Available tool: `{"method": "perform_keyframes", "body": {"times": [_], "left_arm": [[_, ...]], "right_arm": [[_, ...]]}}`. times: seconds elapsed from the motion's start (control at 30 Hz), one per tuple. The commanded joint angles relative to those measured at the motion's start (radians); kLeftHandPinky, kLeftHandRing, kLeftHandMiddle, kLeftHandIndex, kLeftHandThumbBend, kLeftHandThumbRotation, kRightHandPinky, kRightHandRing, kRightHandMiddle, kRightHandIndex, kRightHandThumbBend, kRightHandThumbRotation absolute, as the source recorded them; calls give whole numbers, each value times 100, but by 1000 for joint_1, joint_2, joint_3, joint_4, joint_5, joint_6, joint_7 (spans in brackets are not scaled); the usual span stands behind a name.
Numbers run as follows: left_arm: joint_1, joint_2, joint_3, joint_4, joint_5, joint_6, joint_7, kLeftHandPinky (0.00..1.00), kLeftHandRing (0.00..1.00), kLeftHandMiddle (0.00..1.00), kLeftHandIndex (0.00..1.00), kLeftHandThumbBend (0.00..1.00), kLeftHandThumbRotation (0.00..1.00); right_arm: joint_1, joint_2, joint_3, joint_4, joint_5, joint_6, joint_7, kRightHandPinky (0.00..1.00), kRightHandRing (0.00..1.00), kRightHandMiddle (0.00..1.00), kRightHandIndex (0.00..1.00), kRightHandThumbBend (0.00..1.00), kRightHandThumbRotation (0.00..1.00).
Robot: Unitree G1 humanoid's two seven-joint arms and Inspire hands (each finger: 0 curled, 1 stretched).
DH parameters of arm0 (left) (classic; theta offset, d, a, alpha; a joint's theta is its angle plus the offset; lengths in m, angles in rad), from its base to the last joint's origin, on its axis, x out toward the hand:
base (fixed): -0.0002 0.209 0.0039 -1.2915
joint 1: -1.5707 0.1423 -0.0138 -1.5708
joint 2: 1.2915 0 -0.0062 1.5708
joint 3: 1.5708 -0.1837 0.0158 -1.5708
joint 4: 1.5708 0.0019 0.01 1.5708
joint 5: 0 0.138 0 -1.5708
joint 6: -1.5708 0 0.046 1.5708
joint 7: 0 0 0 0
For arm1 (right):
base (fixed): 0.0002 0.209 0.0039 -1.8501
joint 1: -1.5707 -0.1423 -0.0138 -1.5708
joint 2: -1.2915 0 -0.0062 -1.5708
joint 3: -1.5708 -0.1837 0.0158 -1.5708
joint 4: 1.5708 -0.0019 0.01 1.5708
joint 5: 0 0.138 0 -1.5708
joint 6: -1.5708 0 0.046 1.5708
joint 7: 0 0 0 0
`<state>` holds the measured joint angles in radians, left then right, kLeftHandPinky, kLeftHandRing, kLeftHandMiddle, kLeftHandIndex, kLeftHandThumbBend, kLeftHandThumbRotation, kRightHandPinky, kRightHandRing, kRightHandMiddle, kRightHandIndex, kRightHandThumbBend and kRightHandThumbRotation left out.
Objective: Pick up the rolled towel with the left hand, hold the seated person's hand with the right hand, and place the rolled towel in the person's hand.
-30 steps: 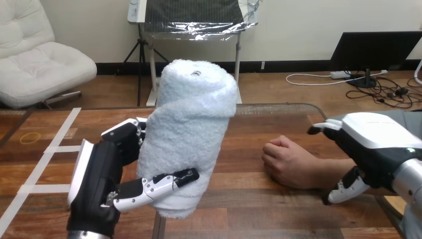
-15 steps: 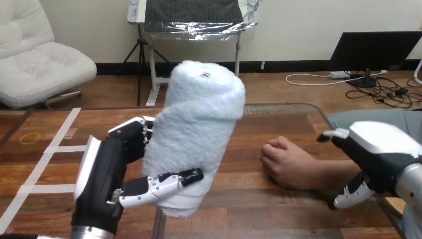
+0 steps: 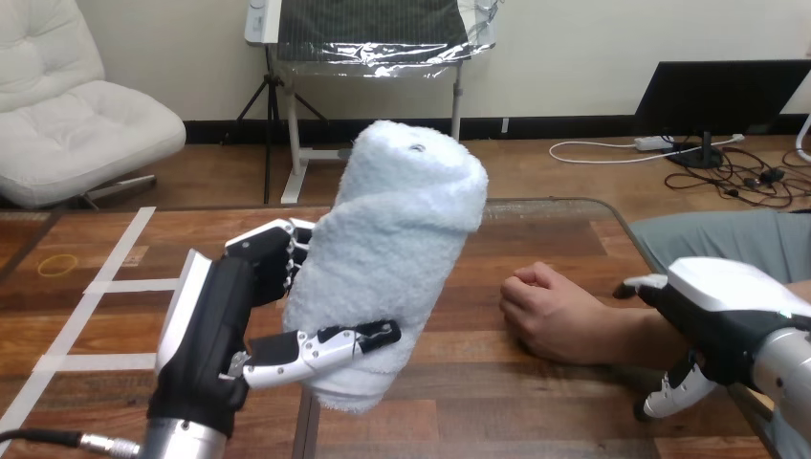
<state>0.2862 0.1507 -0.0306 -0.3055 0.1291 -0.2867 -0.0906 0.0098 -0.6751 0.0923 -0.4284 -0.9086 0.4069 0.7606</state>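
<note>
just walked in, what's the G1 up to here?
The left hand has its fingers and thumb round a rolled towel, held up over the table and leaning right, toward the person's hand. That hand rests as a loose fist on the table. The right hand sits at the person's forearm, just behind the wrist; whether it grips is unclear. The towel is not yet at the person's hand.

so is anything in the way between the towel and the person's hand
Nothing visible stands on the table between the rolled towel, gripped in the left hand, and the person's hand. The right hand sits over the person's forearm, outside that gap. But the person's hand is curled, no open palm showing.
</note>
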Motion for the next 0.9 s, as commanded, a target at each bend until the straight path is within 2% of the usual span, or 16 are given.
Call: {"method": "perform_keyframes", "body": {"times": [0.0,0.87], "left_arm": [[-82,2,6,-9,7,-2,8,25,30,43,54,59,14],[-90,17,23,-11,0,20,-4,33,36,43,54,60,9]], "right_arm": [[-98,-8,5,35,-23,11,-7,90,95,96,92,66,12],[-139,-15,20,257,12,-30,-102,92,94,95,92,63,17]]}}
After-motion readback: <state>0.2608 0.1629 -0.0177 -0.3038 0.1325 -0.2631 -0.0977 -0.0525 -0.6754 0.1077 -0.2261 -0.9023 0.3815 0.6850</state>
